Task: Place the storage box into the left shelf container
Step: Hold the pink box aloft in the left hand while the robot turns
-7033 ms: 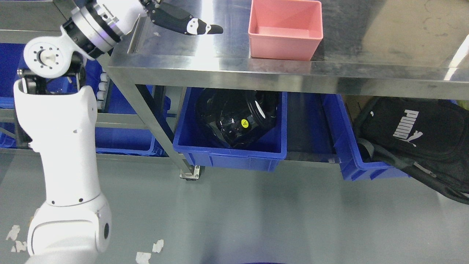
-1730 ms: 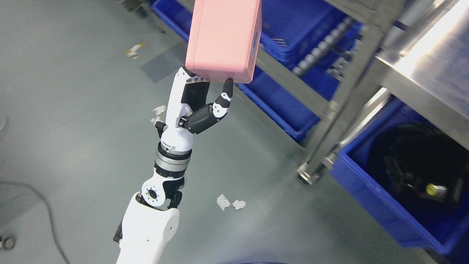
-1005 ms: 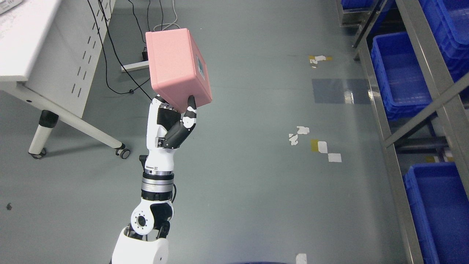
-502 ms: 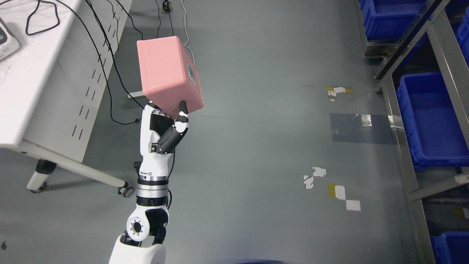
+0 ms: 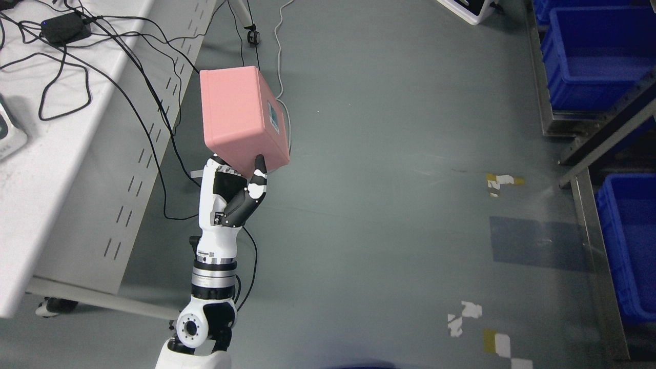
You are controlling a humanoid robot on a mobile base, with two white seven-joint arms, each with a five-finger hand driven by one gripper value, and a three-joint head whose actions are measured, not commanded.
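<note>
Pink plastic storage box (image 5: pixel 241 115), held up over the grey floor (image 5: pixel 389 205), right of the white bench (image 5: pixel 56 169) and far left of the blue shelf bins (image 5: pixel 589 56). Gripped at its near bottom edge by left hand (image 5: pixel 233 192), fingers (image 5: pixel 258 177) curled around it. Probably light, stiff and smooth, so best held by the rim or a wall.

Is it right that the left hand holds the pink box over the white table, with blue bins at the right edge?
Not quite. The left hand does hold the pink box, and blue bins stand at the right edge, but the head view shows the box over the grey floor, beside the white table.
</note>
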